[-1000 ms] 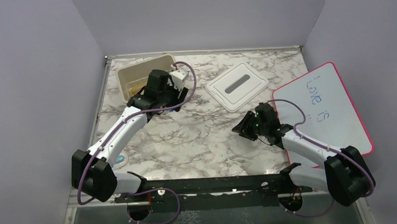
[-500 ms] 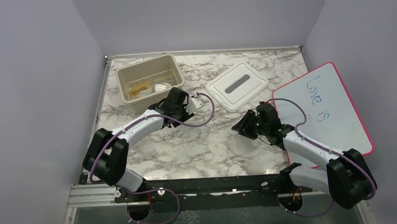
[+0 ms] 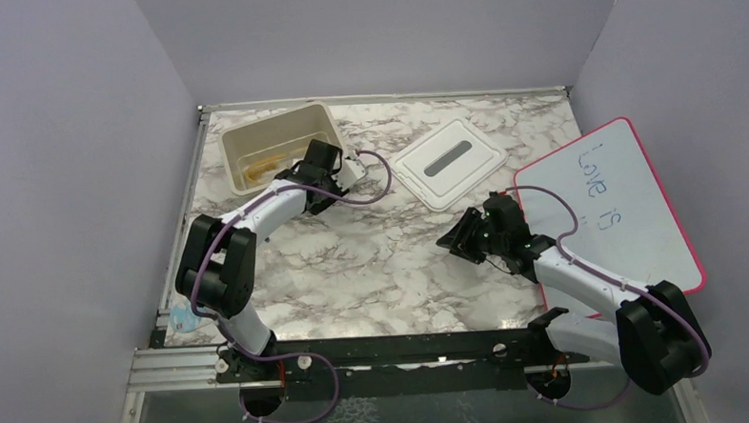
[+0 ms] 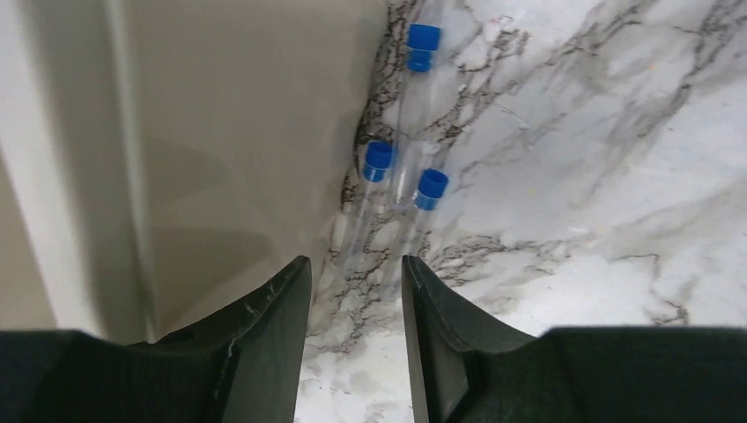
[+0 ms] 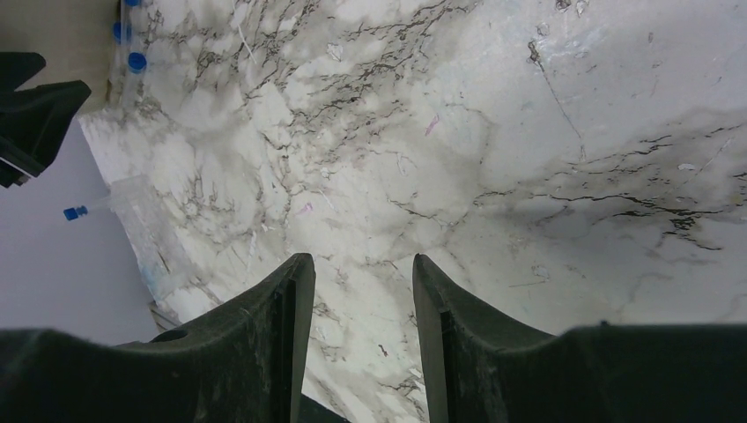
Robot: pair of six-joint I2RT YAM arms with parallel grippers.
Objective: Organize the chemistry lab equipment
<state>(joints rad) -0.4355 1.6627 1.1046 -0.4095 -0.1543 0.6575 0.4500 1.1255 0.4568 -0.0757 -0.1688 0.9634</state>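
Black left gripper (image 4: 354,264): parted to a narrow gap, holding nothing, low over the marble table (image 4: 573,220). Just beyond the tips, straight ahead: three clear tubes (image 4: 403,115) with blue caps (image 4: 379,160), lying flat and close together against the outer wall of the beige bin (image 4: 220,132). Long axes pointing away from the gripper, roughly along that wall, so closing would likely pinch across a tube's width. Little room on the wall side for one finger, by the look of it. Much nearer than the right gripper (image 5: 357,260), likewise parted and empty, well apart over marble.
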